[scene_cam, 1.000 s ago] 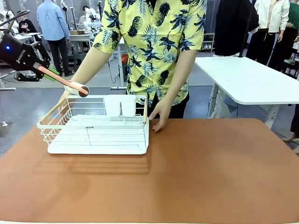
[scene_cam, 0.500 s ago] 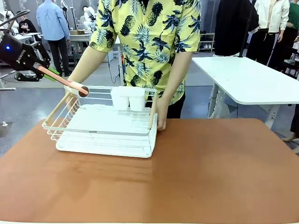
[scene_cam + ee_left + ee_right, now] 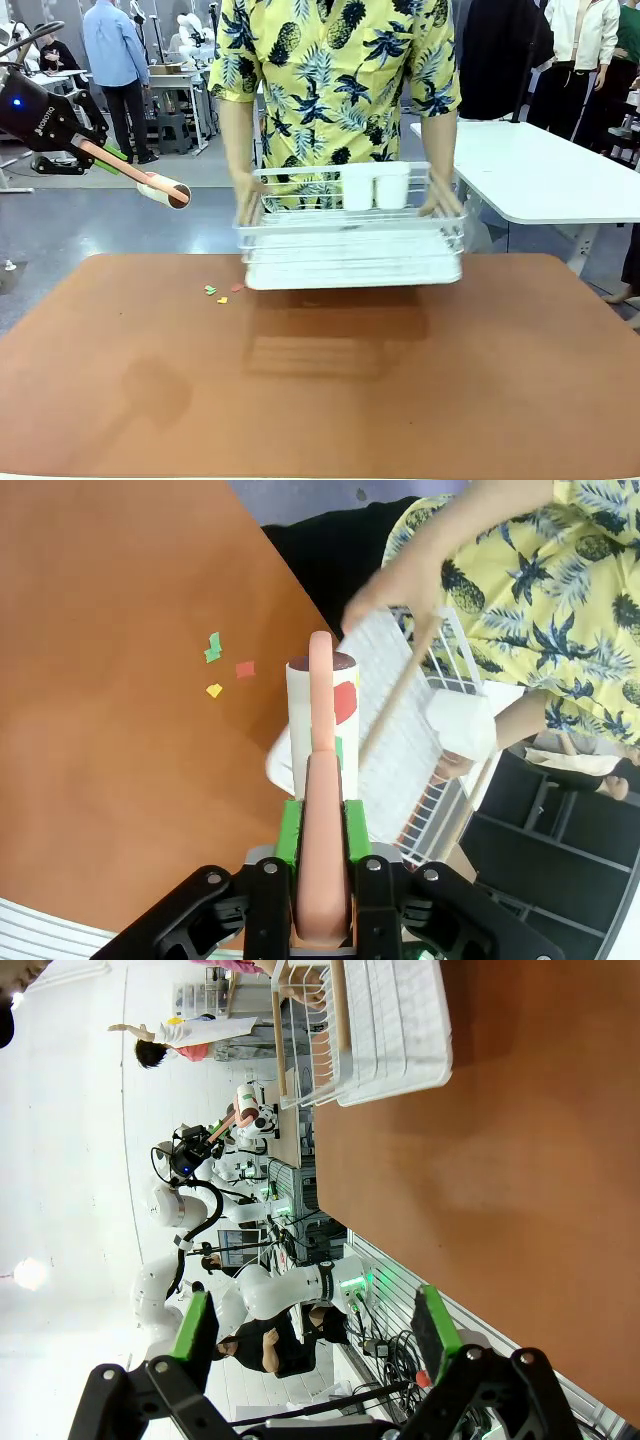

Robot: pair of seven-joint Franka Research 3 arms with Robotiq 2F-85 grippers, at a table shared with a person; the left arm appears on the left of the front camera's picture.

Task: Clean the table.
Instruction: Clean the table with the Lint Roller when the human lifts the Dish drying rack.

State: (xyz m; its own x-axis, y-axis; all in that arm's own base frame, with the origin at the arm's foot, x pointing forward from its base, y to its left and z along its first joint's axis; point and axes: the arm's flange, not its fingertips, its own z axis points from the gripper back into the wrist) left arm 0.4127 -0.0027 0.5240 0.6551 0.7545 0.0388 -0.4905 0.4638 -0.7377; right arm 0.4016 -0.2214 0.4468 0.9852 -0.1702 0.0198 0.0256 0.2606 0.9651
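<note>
Currently a person (image 3: 335,80) in a yellow pineapple-print shirt is standing at the far side and holding a white wire dish rack (image 3: 350,250) in the air with a hand at each end. The rack is hanging clear of the reddish-brown table (image 3: 450,380) and throwing a shadow on it. Two white cups (image 3: 375,185) are sitting along the rack's far side.

Three small paper scraps (image 3: 222,293), green, yellow and red, are lying on the table near its far edge, just left of the rack.

The left gripper (image 3: 92,150) is hovering at the far left, its green pads clamping the pink handle of a roller (image 3: 165,188). The roller's white head is pointing right, well apart from the rack. From the left wrist, the roller is lining up between the scraps and the rack, and is partly covering the rack.

The right gripper (image 3: 315,1330) is hanging with fingers spread and nothing between them, looking across bare table toward the rack.

A white-topped table (image 3: 540,170) is standing at the far right.
</note>
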